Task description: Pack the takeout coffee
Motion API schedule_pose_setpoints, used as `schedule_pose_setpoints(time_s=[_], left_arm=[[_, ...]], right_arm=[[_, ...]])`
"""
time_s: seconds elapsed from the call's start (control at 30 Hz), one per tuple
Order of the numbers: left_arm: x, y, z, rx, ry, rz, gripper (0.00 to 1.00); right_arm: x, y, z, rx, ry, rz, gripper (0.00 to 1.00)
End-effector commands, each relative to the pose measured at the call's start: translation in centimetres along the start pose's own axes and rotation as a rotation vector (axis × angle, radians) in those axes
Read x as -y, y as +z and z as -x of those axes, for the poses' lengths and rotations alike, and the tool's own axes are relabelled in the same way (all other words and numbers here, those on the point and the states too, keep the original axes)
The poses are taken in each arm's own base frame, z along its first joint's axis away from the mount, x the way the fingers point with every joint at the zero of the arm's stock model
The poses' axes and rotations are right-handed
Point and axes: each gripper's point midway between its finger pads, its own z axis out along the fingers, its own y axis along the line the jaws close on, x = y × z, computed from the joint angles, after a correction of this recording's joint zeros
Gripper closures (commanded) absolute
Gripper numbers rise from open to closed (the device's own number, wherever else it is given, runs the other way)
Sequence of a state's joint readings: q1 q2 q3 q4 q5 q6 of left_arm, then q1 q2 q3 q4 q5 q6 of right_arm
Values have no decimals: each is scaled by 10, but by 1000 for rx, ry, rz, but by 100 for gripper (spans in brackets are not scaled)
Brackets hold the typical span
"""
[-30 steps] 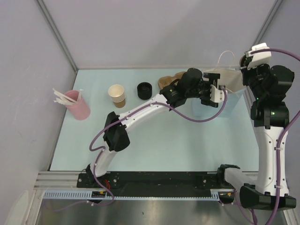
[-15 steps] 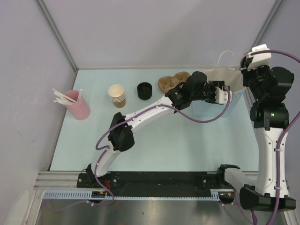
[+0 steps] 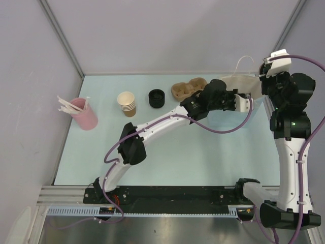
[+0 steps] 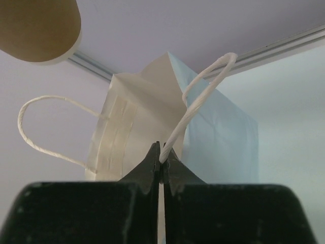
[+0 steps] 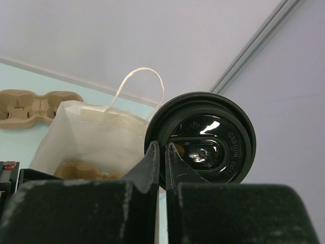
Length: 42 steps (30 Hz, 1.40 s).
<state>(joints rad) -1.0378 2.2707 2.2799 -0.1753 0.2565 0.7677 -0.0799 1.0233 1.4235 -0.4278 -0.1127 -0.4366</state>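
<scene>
The takeout coffee, a tan cup (image 4: 35, 25) under a black lid (image 5: 213, 140), hangs in the air above the white paper bag (image 3: 237, 84). My right gripper (image 5: 162, 148) is shut on the lid's rim, high at the back right (image 3: 268, 68). My left gripper (image 4: 161, 154) is shut on the near string handle (image 4: 198, 96) of the bag (image 4: 137, 117), at the bag's near side (image 3: 247, 103). The bag's mouth stands open, and a tan cup carrier (image 5: 86, 170) lies inside it.
A second tan cup carrier (image 3: 187, 89) lies left of the bag. A black lid stack (image 3: 156, 97), a stack of nested tan cups (image 3: 127, 103) and a pink cup of white stirrers (image 3: 84, 114) stand further left. Walls close in at the back and both sides.
My left gripper has moved right to the bag and closed on its string handle. The right gripper has kept the coffee almost still above the bag.
</scene>
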Motion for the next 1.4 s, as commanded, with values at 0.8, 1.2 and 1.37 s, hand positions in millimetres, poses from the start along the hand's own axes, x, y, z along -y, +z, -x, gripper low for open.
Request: schedule_pose_setpoints(time_s=[0.8, 1.2, 1.37], left_arm=[[-11, -176, -10, -411, -217, 208, 100], [-71, -229, -23, -449, -224, 415, 100], [-104, -254, -26, -440, -214, 508, 100]], right_arm=[[-8, -2, 24, 87, 26, 21, 100], [-10, -1, 22, 83, 35, 35, 100], [-10, 0, 20, 76, 38, 37, 100]])
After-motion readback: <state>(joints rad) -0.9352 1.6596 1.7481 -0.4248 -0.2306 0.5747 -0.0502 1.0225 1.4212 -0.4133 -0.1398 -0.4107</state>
